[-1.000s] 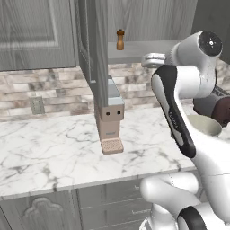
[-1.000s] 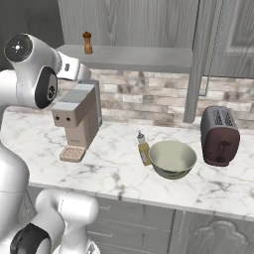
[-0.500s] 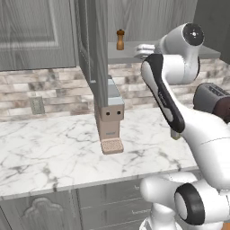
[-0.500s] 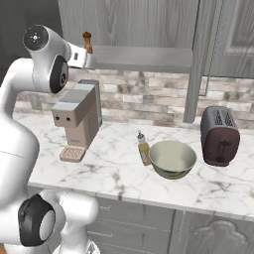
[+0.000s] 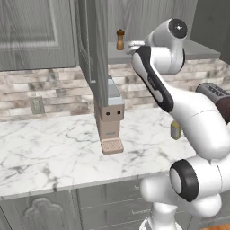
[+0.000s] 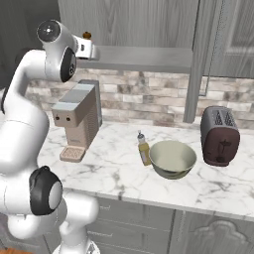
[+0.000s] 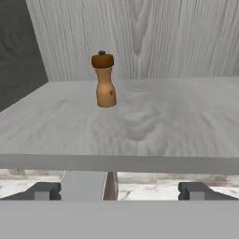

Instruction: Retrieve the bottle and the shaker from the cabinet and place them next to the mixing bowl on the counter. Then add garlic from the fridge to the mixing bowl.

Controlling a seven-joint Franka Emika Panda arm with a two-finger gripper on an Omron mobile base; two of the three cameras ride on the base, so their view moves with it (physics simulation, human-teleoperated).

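Hand view: the shaker (image 7: 103,80) stands upright on the flat grey shelf of the cabinet (image 7: 140,121), left of centre and well back toward the wood-grain rear wall. The gripper (image 7: 119,190) sits just before the shelf's front edge with its jaws spread wide and nothing between them; its fingertips (image 7: 43,190) are well apart from the shaker.

In the right base view, going left to right, the arm reaches up to the cabinet shelf (image 6: 144,55), where the top of the shaker (image 6: 87,35) peeks out behind the hand. Below on the marble counter (image 6: 114,171) stands a beige coffee machine (image 6: 78,119). Next comes the bottle (image 6: 144,149), upright and just beside the mixing bowl (image 6: 172,158), on its left. A dark red toaster (image 6: 219,135) stands to the right of the bowl, near it but apart.
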